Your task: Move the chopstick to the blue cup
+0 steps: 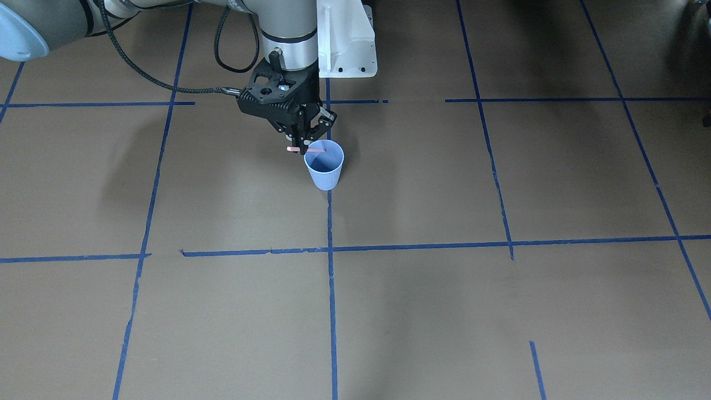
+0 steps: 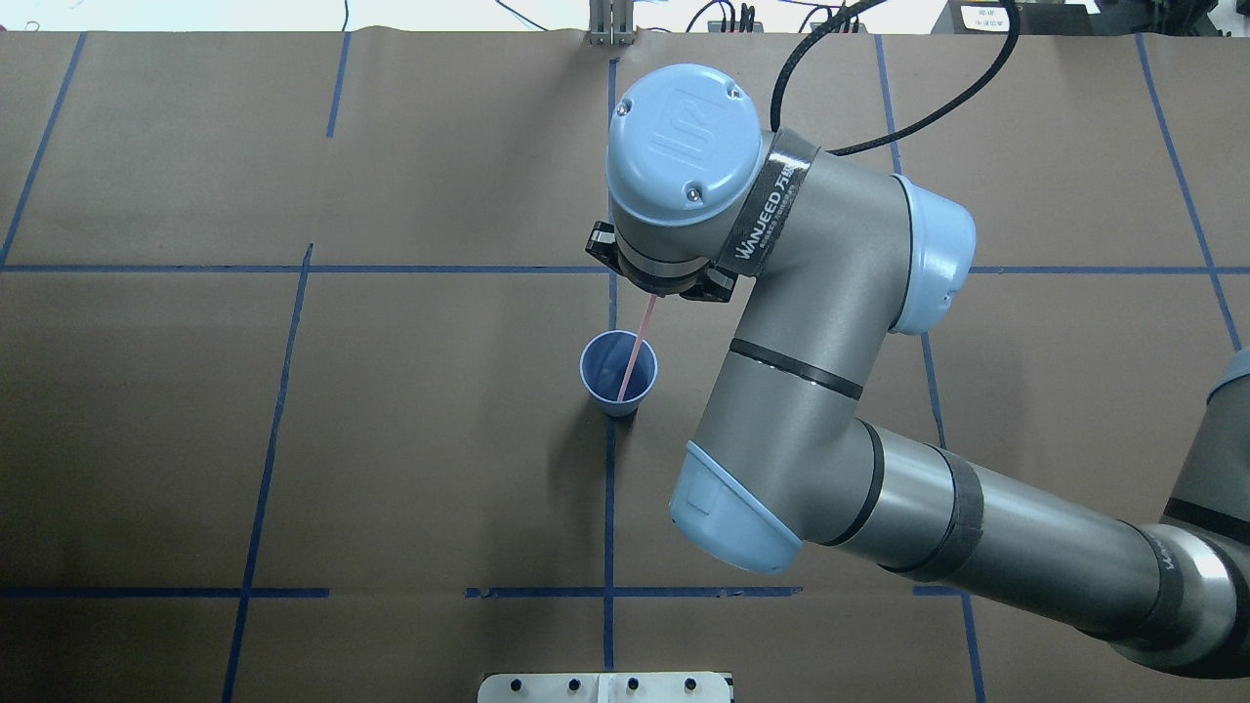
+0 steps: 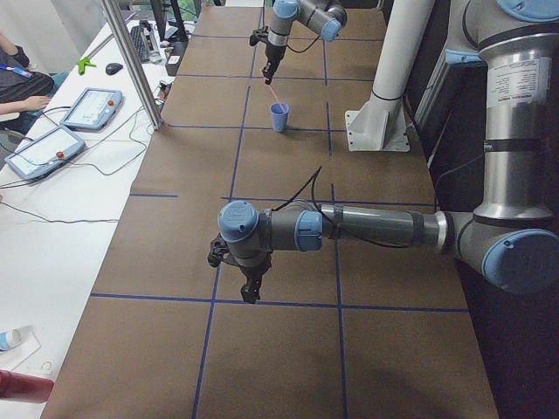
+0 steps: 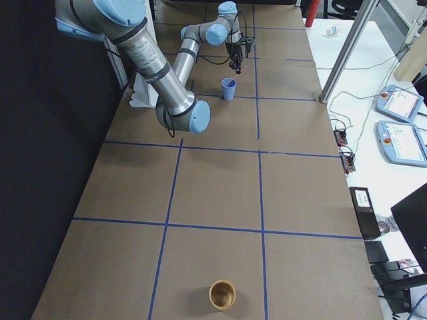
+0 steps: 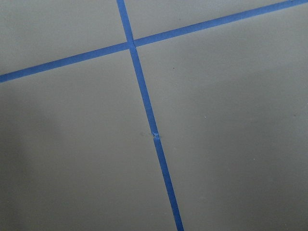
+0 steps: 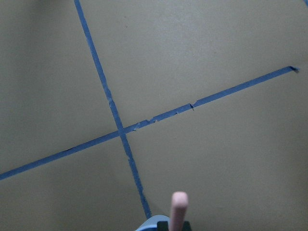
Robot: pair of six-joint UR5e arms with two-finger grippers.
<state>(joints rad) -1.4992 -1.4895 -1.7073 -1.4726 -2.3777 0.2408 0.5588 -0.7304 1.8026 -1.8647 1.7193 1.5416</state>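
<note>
Exterior right view, near to far: tan cup [image 4: 222, 294] at 6 o'clock on the brown paper table [image 4: 213, 253], which is gridded with blue tape lines [image 4: 261, 193]. White bench [image 4: 393, 193] with two pendants [image 4: 405, 143] at 3 o'clock. Far end: blue cup [image 4: 229, 89], upright. Right gripper [image 1: 303, 145] just above its rim, fingers clenched on the chopstick [image 2: 637, 351], which slants over the cup's mouth; tip inside or not, cannot tell. Left gripper [image 3: 251, 295] low over paper, grip unreadable. Arm band [image 2: 767, 223] reads "WANJEED".
</note>
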